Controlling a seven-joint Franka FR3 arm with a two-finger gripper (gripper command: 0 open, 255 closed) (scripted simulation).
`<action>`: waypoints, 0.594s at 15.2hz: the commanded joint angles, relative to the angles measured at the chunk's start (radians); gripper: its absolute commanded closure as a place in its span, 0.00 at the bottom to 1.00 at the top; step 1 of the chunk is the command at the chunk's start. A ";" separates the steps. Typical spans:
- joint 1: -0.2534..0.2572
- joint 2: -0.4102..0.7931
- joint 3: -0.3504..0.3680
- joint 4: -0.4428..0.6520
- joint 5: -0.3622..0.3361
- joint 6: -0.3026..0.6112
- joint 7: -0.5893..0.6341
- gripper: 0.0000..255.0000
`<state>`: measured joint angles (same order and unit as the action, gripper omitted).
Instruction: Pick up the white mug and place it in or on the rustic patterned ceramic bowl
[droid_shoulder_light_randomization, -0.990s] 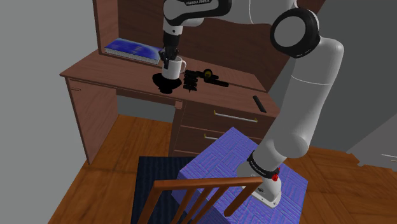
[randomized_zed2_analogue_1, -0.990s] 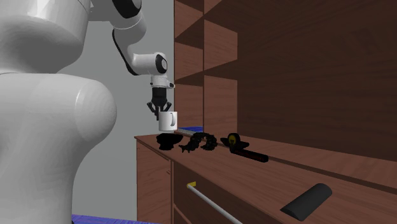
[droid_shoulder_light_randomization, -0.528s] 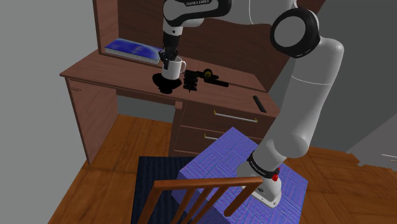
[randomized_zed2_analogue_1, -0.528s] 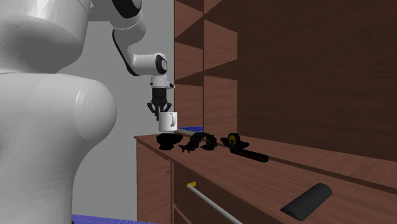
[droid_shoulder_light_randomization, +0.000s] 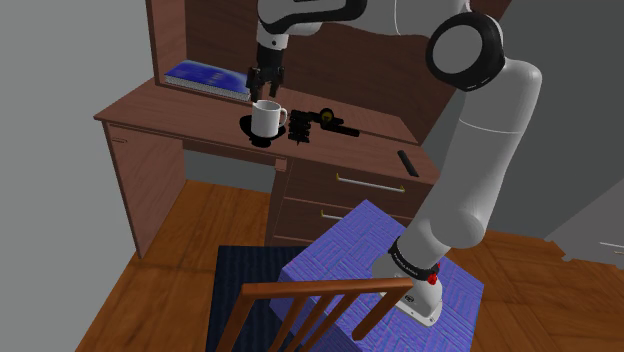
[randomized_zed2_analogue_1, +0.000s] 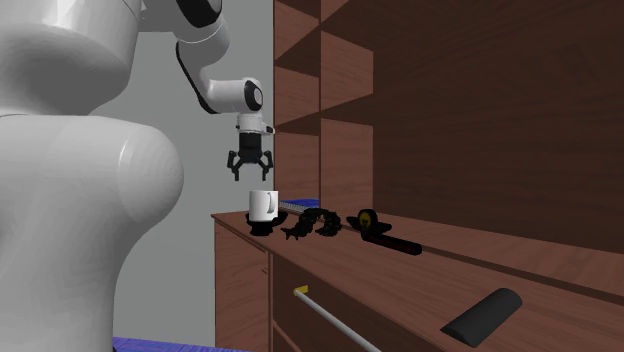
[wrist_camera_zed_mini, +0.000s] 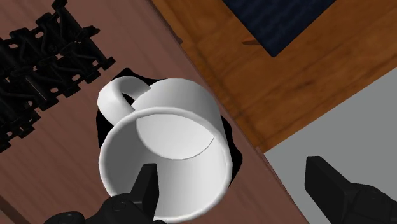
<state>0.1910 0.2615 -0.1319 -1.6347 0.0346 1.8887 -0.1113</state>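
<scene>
On the bowl (droid_shoulder_light_randomization: 258, 140): we find the white mug (droid_shoulder_light_randomization: 265, 118) standing upright in this shallow black dish; its handle turns toward the black lattice piece (droid_shoulder_light_randomization: 301, 126); in the wrist view the bowl's dark rim shows around the mug's base
Gripper (droid_shoulder_light_randomization: 266, 82): we see it hanging straight above the bowl, clear of the mug's rim; its fingers are spread wide and hold nothing; one finger (wrist_camera_zed_mini: 145, 184) shows in front of the mug's rim, the other out past the bowl's side
Lattice piece: just beside the bowl on the brown desk (droid_shoulder_light_randomization: 160, 112)
Blue book (droid_shoulder_light_randomization: 208, 78): behind the bowl, well apart, by the desk's back panel
Black bar (droid_shoulder_light_randomization: 408, 162): far from the bowl, near the desk's other end
</scene>
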 joint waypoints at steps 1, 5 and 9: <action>-0.001 -0.006 -0.001 0.049 -0.001 -0.056 0.000 0.00; -0.001 -0.008 -0.001 0.074 -0.001 -0.082 0.000 0.00; -0.001 -0.007 -0.001 0.074 -0.001 -0.082 0.000 0.00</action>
<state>0.1895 0.2539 -0.1331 -1.5616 0.0332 1.8073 -0.1112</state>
